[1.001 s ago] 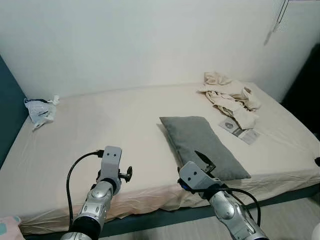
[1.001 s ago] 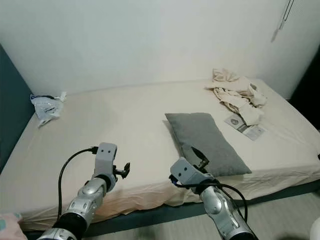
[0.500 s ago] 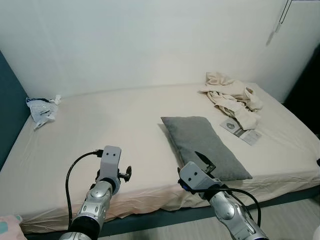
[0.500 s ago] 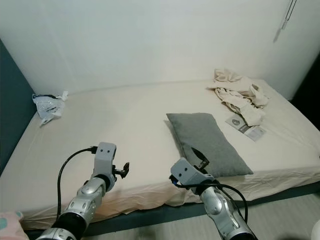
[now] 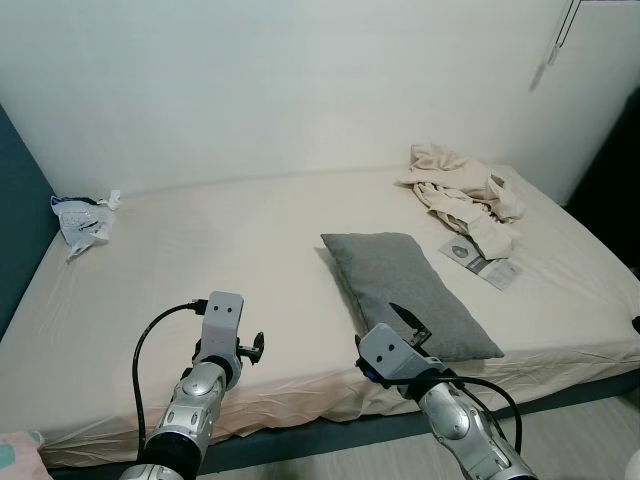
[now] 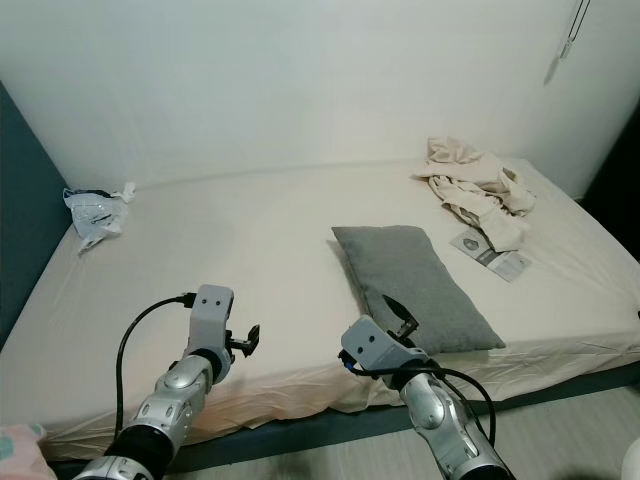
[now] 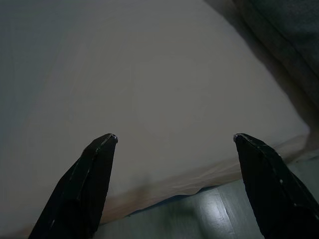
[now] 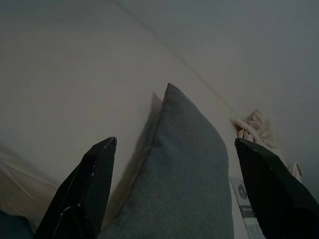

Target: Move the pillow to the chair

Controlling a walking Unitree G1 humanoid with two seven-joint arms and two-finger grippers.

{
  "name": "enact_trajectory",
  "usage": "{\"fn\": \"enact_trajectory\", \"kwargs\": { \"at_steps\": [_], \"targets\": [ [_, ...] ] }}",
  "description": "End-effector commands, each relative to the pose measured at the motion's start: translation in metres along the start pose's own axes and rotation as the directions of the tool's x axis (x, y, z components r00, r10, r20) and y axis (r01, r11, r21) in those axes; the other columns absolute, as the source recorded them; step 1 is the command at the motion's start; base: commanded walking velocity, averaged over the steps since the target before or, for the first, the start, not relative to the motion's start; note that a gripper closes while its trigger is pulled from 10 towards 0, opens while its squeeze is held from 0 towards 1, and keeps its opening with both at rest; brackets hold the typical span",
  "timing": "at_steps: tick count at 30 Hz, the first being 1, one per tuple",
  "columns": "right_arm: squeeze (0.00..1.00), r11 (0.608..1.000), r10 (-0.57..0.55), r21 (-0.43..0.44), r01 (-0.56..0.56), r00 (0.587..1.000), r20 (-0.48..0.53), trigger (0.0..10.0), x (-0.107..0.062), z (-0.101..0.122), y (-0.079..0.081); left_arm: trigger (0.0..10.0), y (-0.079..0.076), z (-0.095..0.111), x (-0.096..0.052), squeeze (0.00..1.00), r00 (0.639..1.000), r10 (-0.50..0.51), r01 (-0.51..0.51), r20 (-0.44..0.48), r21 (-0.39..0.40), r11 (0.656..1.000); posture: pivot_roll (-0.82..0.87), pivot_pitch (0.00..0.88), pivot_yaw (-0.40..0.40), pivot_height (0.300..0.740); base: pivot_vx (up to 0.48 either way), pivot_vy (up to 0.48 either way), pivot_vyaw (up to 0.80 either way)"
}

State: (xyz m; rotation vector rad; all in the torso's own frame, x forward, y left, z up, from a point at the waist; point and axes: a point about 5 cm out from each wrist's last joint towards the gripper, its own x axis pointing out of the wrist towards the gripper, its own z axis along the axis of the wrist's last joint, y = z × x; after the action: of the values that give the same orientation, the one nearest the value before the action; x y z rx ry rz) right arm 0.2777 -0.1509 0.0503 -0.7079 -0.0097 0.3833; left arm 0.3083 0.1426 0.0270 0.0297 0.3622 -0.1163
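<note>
On the bed [image 5: 200, 260], toward its front edge and right of centre, a grey pillow [image 5: 408, 290] lies flat on the cream sheet, one narrow end close to the front edge, where the robot standing at that edge can reach it. The right gripper [image 8: 174, 144] hovers well up just before the pillow's near end, not touching it, its two black fingers spread wide and empty, apparently lined up so the pillow can pass between them. The left gripper [image 7: 174, 139], also wide and empty, hangs over the bare sheet at the front edge, left of the pillow and apart from it. A heap of pale clothes [image 5: 462, 190] and a printed leaflet [image 5: 478, 262] sit near the back right corner, a crumpled plastic bag [image 5: 78, 220] by the left edge.
</note>
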Motion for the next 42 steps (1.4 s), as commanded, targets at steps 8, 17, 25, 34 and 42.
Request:
{"fn": "enact_trajectory", "kwargs": {
  "at_steps": [8, 17, 25, 34, 42],
  "targets": [
    [0.0, 1.0, 0.022, -0.021, -0.022, 1.0, 0.0, 10.0, -0.0004, 0.0014, 0.0048, 10.0, -0.0004, -0.0047, -0.0014, 0.0, 1.0, 0.0, 0.0, -0.017, -0.006, 1.0, -0.08, 0.057, 0.016, 0.74, 0.0, 0.0, 0.0],
    [0.0, 1.0, 0.019, -0.02, -0.019, 1.0, 0.003, 10.0, -0.0008, 0.0024, 0.0054, 10.0, -0.0007, -0.0052, -0.0018, 0.0, 1.0, -0.002, 0.002, -0.019, -0.004, 1.0, -0.08, 0.064, 0.018, 0.74, 0.0, 0.0, 0.0],
    [0.0, 1.0, 0.016, -0.017, -0.016, 1.0, 0.005, 10.0, -0.0001, 0.0033, 0.0058, 10.0, -0.0004, -0.0045, -0.0014, 0.0, 1.0, -0.005, 0.005, -0.019, -0.001, 1.0, -0.08, 0.065, 0.022, 0.74, 0.0, 0.0, 0.0],
    [0.0, 1.0, 0.016, -0.018, -0.016, 1.0, 0.004, 10.0, 0.0009, 0.0033, 0.0053, 10.0, -0.0005, -0.005, -0.0012, 0.0, 1.0, -0.004, 0.004, -0.022, -0.001, 1.0, -0.08, 0.066, 0.024, 0.74, 0.0, 0.0, 0.0],
    [0.0, 1.0, 0.015, -0.019, -0.015, 1.0, 0.001, 10.0, 0.0008, 0.0028, 0.0046, 10.0, -0.0013, -0.005, -0.0011, 0.0, 1.0, -0.005, 0.005, -0.022, -0.002, 1.0, -0.08, 0.062, 0.02, 0.74, 0.0, 0.0, 0.0]
  ]
}}
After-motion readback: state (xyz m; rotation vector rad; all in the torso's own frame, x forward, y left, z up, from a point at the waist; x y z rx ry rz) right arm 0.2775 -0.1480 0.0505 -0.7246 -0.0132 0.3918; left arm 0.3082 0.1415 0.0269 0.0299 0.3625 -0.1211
